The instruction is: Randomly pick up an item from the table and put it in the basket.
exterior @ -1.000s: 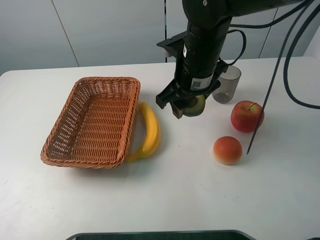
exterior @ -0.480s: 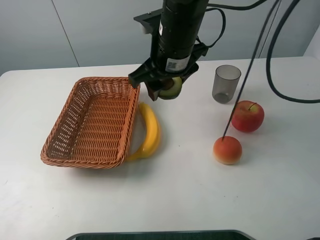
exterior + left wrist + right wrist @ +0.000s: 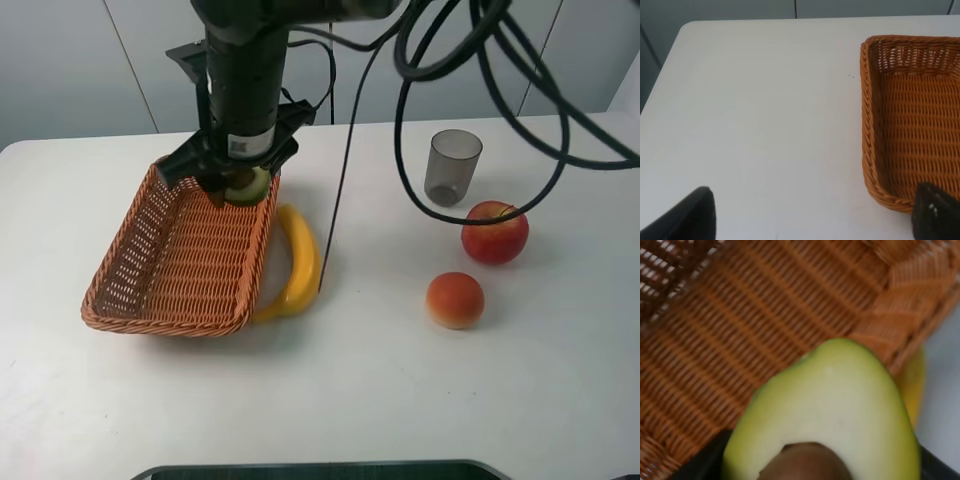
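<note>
Avocado point(image 3: 255, 185) hangs pinched in the right pincer point(image 3: 238, 190), with the basket point(image 3: 170, 326) directly below and the banana point(image 3: 300, 260) just beside its rim. Likely light, with slick skin and soft flesh, it would bruise under a hard squeeze, so the rind sides suit gripping best. The left pincer point(image 3: 815, 212) is spread and empty.

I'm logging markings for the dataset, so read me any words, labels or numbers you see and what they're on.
White sticker on the right arm, just above the avocado it holds: dark printed marks, too small to read.
No other text in any view.
</note>
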Tool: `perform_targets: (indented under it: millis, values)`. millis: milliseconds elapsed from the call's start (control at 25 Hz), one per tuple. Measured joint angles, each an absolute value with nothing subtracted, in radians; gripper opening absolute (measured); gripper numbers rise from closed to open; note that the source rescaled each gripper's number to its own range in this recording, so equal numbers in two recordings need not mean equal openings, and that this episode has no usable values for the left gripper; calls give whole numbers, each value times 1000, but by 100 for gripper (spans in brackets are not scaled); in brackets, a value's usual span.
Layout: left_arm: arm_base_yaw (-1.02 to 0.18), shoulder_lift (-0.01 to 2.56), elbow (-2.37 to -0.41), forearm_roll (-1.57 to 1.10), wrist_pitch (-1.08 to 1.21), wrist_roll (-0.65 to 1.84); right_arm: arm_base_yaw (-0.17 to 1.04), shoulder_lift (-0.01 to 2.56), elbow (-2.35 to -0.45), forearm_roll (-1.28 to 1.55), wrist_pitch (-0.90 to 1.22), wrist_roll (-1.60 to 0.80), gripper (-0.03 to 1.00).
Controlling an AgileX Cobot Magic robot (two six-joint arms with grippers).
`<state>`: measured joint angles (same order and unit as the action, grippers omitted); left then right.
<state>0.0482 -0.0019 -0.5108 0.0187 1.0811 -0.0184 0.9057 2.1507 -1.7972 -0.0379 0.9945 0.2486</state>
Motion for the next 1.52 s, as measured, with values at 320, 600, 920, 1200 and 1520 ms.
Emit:
perform_targets:
  millis: [320, 600, 920, 1200, 1520]
  values:
    - [48, -2, -511, 19, 1081, -18, 916, 2230, -1838, 11, 930, 269, 1]
    - [48, -2, -511, 19, 1081, -18, 918, 2246, -1838, 101, 890, 291, 1]
    - [48, -2, -511, 19, 1081, -23, 920, 2246, -1838, 144, 869, 279, 97]
    - [48, -2, -511, 19, 1081, -21, 906, 2230, -1838, 167, 902, 276, 100]
    - [48, -2, -511, 19, 1081, -21, 794, 2062, -1652, 157, 930, 266, 100]
